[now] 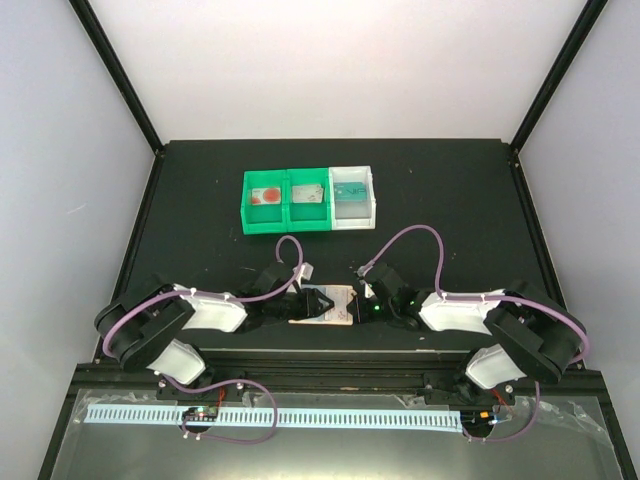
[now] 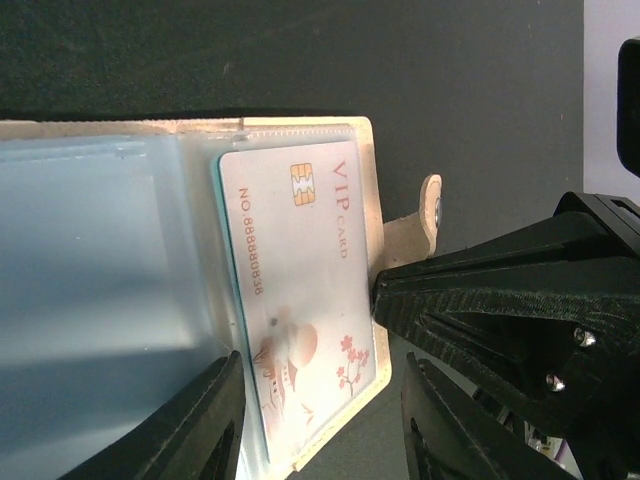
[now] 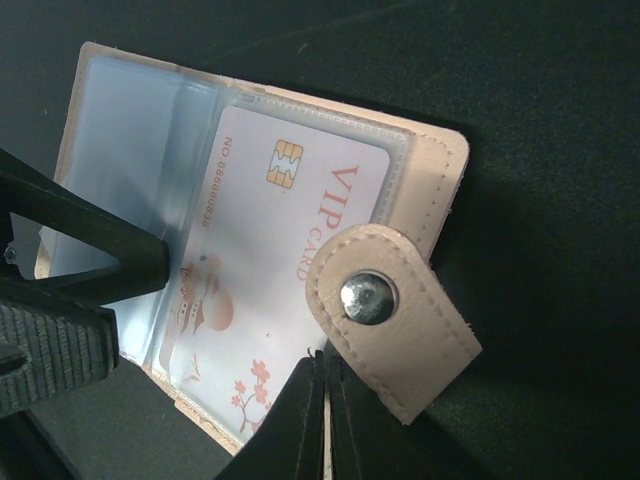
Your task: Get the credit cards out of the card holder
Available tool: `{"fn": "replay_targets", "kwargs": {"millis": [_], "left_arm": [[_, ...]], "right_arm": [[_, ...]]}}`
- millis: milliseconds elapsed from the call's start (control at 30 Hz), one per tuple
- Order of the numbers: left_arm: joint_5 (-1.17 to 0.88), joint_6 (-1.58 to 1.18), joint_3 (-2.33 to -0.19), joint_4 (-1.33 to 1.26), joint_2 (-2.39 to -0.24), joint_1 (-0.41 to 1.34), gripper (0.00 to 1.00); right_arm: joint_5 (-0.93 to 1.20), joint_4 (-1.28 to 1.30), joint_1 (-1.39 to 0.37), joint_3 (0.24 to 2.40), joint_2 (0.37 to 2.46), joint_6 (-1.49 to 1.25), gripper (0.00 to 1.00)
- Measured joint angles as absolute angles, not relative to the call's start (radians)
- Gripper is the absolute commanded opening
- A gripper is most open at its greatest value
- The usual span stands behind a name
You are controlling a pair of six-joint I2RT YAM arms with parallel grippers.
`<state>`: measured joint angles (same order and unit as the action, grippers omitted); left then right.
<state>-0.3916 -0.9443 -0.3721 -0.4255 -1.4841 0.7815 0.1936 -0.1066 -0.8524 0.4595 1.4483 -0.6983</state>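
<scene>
step: card (image 3: pixel 260 250) pull | left tool (image 2: pixel 322 372) released astride holder (image 3: pixel 440 170) | right tool (image 3: pixel 326 378) clenched at card edge, grip unclear | next: slide it clear

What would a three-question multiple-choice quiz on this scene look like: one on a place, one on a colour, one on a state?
1. Where is the card holder? A. held in the air B. on the table C. on the floor
2. What colour is the bin with the teal card? A. green B. black C. white
3. The card holder is: A. open, a VIP card in its sleeve B. snapped shut C. open and empty
Answers: B, it lies on the dark table; C, its walls are white; A, wrist views show the card behind clear plastic.
</scene>
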Motion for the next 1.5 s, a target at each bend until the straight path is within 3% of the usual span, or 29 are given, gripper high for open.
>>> {"fn": "replay_targets", "kwargs": {"millis": [333, 633, 1033, 1500], "left_arm": [[-0.391, -0.973, -0.374, -0.446, -1.502, 0.795, 0.40], [-0.393, -1.006, -0.374, -0.484, -1.500, 0.808, 0.26], [-0.336, -0.988, -0.379, -0.411, -1.438, 0.809, 0.36], [-0.310, -0.976, -0.406, -0.369, -1.491, 0.809, 0.37]], "right_arm": [[0.194, -0.109, -0.852, 0.458, 1.449, -0.698, 0.03], [0.194, -0.118, -0.852, 0.453, 1.449, -0.699, 0.03], [0.195, -0.135, -0.852, 0.450, 1.452, -0.698, 0.03], [0.196, -0.138, -0.852, 0.448, 1.453, -0.698, 0.03]]}}
